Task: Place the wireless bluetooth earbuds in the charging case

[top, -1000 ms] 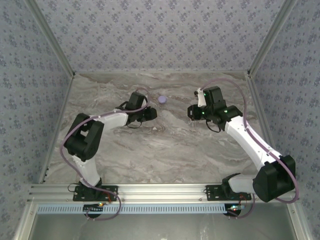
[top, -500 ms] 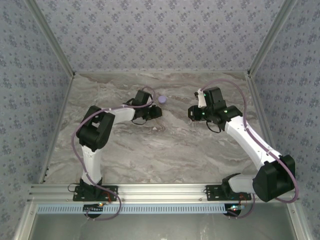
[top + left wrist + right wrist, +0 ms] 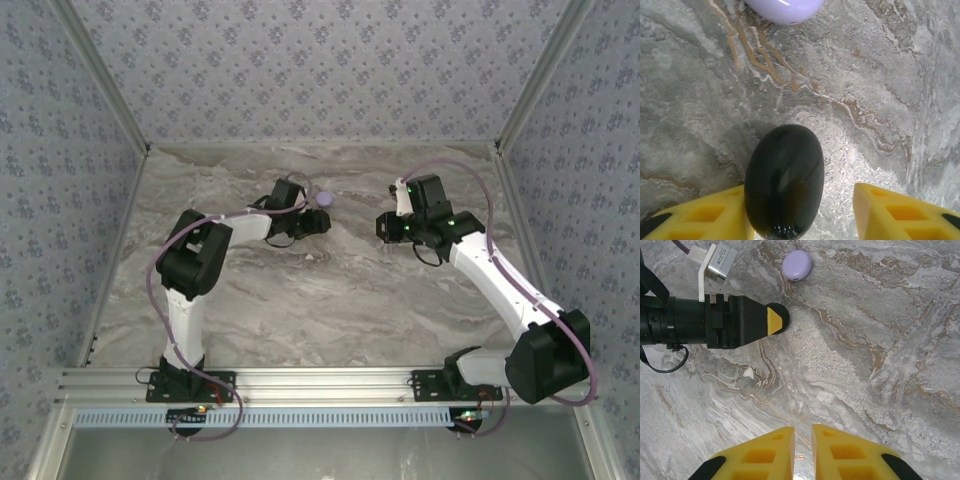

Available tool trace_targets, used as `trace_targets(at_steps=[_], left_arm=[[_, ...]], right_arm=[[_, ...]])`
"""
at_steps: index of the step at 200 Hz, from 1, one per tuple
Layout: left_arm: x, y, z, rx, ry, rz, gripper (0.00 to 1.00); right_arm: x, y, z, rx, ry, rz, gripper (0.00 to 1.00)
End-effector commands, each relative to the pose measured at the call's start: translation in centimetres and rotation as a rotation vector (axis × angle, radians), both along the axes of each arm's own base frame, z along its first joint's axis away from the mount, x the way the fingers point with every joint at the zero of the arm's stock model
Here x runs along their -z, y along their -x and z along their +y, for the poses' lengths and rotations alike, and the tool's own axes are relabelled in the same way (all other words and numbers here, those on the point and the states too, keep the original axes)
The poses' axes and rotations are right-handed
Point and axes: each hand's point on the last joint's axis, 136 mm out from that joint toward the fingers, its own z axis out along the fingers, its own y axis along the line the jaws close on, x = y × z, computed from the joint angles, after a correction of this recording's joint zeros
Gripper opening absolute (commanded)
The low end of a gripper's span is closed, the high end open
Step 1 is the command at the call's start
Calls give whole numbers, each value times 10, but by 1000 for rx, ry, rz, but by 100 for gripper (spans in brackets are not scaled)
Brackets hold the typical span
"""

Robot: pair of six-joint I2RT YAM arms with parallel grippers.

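Observation:
A lavender pebble-shaped charging case lies shut on the marble, at the top edge of the left wrist view. My left gripper is open just short of it. A glossy black oval disc lies between its yellow fingers, against the left finger and clear of the right one. The right wrist view shows the same disc at that gripper's tip. The tiny black earbuds are out of view. My right gripper hangs slightly open and empty over bare marble.
A small white speck lies on the marble below the left gripper's body. Patterned walls close the table on three sides. Open marble lies between the two arms.
The left arm folded its elbow inward and its gripper slid right, closer to the lavender case. The right arm stayed still.

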Motion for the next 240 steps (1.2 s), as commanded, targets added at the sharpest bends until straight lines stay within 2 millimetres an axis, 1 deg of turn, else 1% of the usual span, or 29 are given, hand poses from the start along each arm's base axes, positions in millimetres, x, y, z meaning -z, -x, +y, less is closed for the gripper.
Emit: trace_targets(at_steps=[1, 21, 65, 91, 112, 151, 163, 170, 187, 195, 205, 224, 240], left_arm=[[2, -3, 11, -10, -58, -16, 58], [-8, -3, 20, -14, -110, -46, 60], [-31, 6, 42, -37, -189, -113, 61], [-51, 21, 51, -18, -213, -187, 62], [-62, 34, 67, -29, -247, -231, 63], [-69, 60, 109, -89, -364, -279, 64], [-70, 67, 123, -107, -410, -296, 65], [-71, 71, 130, -116, -437, -309, 67], [-77, 77, 150, -147, -499, -351, 69], [-82, 78, 159, -163, -525, -375, 70], [-89, 79, 175, -202, -577, -400, 70], [-101, 76, 208, -274, -690, -442, 73], [-106, 72, 233, -331, -757, -478, 74]], right_arm=[[12, 1, -10, 27, 37, 30, 21], [12, 0, -12, 32, 50, 26, 22], [17, -5, -22, 56, 114, -6, 25], [27, -13, -36, 97, 196, -44, 25], [31, -20, -46, 130, 250, -90, 27], [38, -33, -68, 196, 359, -194, 33], [41, -37, -73, 212, 380, -225, 35], [42, -39, -75, 224, 394, -243, 36], [46, -43, -80, 230, 418, -284, 40], [47, -45, -83, 237, 428, -300, 41], [48, -47, -89, 257, 440, -315, 44], [51, -51, -105, 308, 461, -335, 45], [53, -53, -120, 357, 461, -362, 48]])
